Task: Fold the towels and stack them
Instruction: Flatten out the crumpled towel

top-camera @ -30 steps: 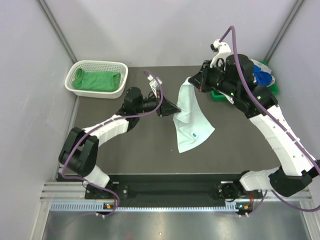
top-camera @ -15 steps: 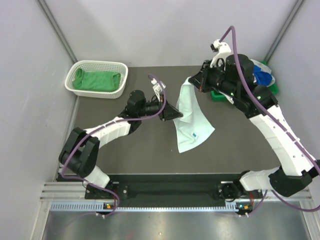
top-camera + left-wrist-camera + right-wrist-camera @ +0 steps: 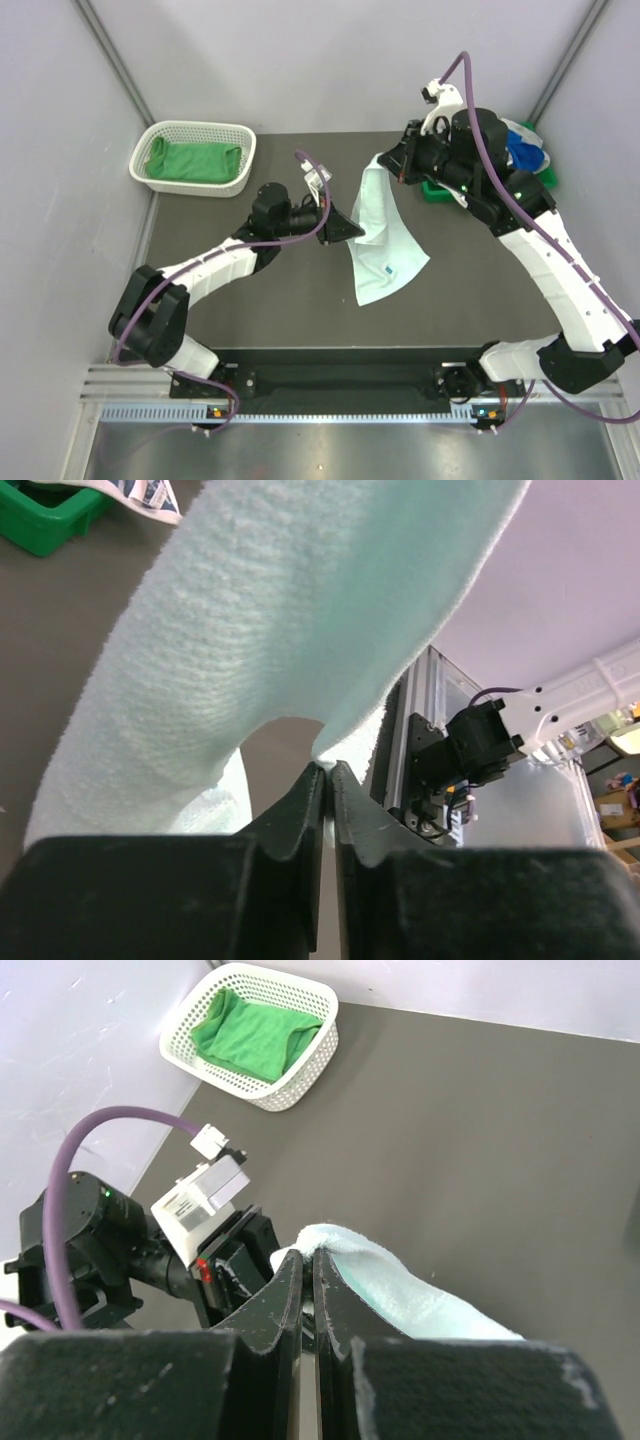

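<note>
Above the table [image 3: 300, 300], left gripper [image 3: 328, 768] and right gripper [image 3: 308, 1255] each clamp the pale mint towel [image 3: 385, 245]; the left's thin edge-pinch may slip.

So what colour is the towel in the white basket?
Bright green. The towel in the basket shows best in the right wrist view.

Your left gripper [image 3: 328, 780] is pinching the hanging edge of the pale mint towel [image 3: 290, 610], green tray [image 3: 45, 525] lying beyond.
</note>
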Robot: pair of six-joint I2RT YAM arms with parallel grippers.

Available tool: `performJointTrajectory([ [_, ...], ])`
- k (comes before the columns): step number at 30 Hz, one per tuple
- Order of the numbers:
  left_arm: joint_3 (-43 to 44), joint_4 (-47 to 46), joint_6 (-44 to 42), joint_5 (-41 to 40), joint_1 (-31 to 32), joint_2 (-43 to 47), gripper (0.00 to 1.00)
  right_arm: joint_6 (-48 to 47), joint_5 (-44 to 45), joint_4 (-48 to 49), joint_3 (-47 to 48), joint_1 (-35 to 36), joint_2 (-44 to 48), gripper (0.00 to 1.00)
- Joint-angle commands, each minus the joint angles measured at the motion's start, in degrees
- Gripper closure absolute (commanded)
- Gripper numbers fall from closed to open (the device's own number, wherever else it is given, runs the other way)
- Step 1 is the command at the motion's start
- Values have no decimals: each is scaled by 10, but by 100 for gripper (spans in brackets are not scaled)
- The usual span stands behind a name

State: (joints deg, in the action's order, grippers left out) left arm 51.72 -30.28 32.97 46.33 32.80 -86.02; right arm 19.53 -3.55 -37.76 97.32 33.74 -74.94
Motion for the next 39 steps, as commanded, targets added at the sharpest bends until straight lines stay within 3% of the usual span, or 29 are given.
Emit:
performJointTrajectory([
  [1,0,12,-11,-18,10,35,94,-3,5,25,17,3,25,100],
  [2,5,31,-12,-23,12,41,100,-4,6,24,16,3,27,100],
  [6,42,156,-51,-104,21,102,100,-4,9,23,4,3,47,100],
  [8,70,261,-68,-173,26,147,100,-4,13,21,2,3,58,100],
  [11,145,394,-96,-240,29,197,100,2,14,15,0,2,82,100],
  [14,229,476,-113,-249,30,218,100,8,11,14,-1,2,110,100],
  [27,460,605,-164,-166,38,231,100,69,-65,35,-5,3,216,100],
  [34,563,645,-169,-239,39,190,100,96,-68,41,37,3,215,100],
  [39,600,658,-169,-321,37,135,100,91,-41,48,31,3,166,100],
])
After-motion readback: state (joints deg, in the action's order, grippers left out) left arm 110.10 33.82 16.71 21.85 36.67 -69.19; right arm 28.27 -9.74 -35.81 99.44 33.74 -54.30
